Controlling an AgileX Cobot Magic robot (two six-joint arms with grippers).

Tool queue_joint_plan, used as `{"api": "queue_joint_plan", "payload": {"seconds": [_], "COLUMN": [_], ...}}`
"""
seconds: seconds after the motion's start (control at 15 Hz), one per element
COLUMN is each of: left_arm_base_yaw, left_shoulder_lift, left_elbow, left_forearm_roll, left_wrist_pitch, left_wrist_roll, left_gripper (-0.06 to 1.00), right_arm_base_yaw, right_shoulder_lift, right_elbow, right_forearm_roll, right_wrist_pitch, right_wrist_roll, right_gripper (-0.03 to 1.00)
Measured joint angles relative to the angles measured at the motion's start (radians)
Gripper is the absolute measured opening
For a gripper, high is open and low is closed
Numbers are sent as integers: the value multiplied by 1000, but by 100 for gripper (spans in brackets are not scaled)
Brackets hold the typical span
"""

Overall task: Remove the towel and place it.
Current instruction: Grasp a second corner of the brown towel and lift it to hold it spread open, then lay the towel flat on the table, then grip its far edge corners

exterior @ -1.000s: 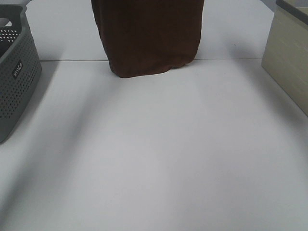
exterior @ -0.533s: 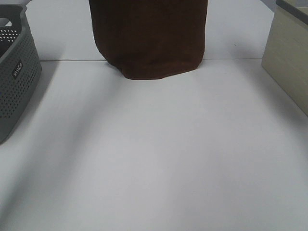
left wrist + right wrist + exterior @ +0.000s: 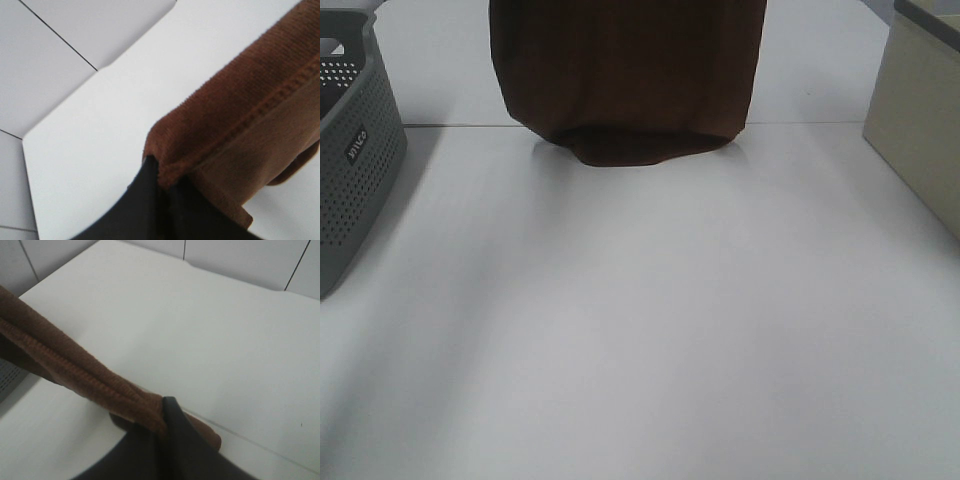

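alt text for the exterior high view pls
A large dark brown terry cloth towel hangs from above, its bottom edge near the white table. A grey perforated plastic basket sits at far left, a beige box at far right.

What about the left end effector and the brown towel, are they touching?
Touching. The left wrist view shows the left end effector closed on the stitched edge of the towel, with the cloth pinched between its dark fingers.
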Motion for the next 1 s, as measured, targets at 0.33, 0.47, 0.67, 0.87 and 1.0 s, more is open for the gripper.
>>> {"api": "queue_joint_plan", "payload": {"seconds": [0.33, 0.47, 0.67, 0.87, 1.0], "left_arm_base_yaw": [-4, -4, -4, -6, -6], "left_shoulder_lift": [-24, -64, -208, -374, -476], "left_elbow": [17, 93, 309, 528, 651], "left_forearm_roll": [-22, -25, -14, -22, -41], "left_wrist_pitch": [141, 143, 143, 126, 114], "left_wrist_roll": [-100, -144, -224, -287, -300], "left_gripper": [0, 0, 0, 0, 0], "right_arm_base_yaw": [2, 2, 2, 4, 10], "right_shoulder_lift": [-68, -102, -139, -214, -293], "right_elbow": [89, 180, 230, 319, 426], "right_forearm_roll": [16, 15, 25, 68, 88], "right_wrist_pitch": [69, 69, 70, 73, 75], "right_wrist_roll": [15, 15, 15, 15, 15], "right_gripper": [1, 1, 1, 1, 1]}}
